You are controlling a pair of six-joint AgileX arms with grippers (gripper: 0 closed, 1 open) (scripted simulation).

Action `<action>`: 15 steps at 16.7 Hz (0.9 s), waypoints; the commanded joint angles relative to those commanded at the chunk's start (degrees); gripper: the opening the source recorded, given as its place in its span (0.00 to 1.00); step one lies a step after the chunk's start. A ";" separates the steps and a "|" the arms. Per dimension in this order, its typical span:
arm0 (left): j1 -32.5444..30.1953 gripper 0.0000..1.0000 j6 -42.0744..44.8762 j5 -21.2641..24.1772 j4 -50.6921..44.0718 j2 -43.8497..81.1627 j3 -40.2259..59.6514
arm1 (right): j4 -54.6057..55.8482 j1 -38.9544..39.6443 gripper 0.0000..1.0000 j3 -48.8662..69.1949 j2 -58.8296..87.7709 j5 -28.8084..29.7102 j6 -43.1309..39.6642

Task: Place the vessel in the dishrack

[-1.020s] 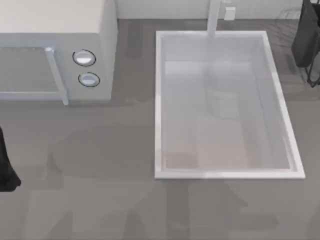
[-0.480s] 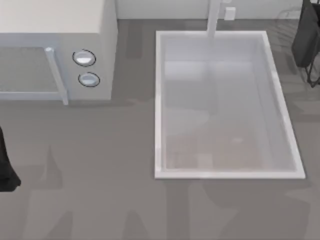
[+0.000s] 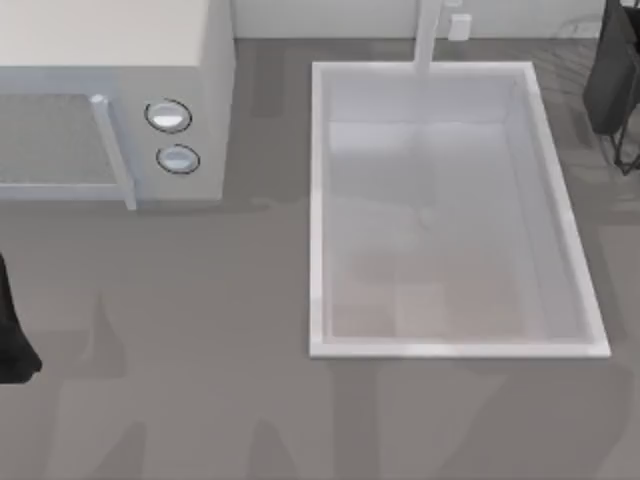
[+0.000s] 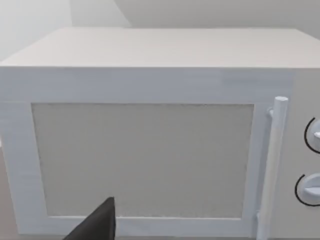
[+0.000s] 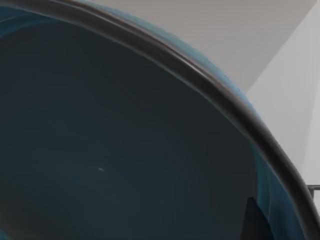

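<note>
A white microwave (image 3: 110, 100) with two knobs (image 3: 168, 116) stands left of the white sink basin (image 3: 318, 200).

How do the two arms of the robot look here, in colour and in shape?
Both arms look matte black, with no markings or cables that I can make out. The left arm is a dark angular bulk at the table's left edge. The right arm shows only as a dark fingertip in the right wrist view.

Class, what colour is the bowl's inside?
Dark teal-blue, with a darker rim; the bowl shows best in the right wrist view.
</note>
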 joint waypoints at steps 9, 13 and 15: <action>0.00 1.00 0.00 0.00 0.00 0.00 0.00 | 0.00 0.00 0.60 0.00 0.00 0.00 0.00; 0.00 1.00 0.00 0.00 0.00 0.00 0.00 | 0.00 0.00 0.90 0.00 0.00 0.00 0.00; 0.00 1.00 0.00 0.00 0.00 0.00 0.00 | 0.00 0.00 1.00 0.00 0.00 0.00 0.00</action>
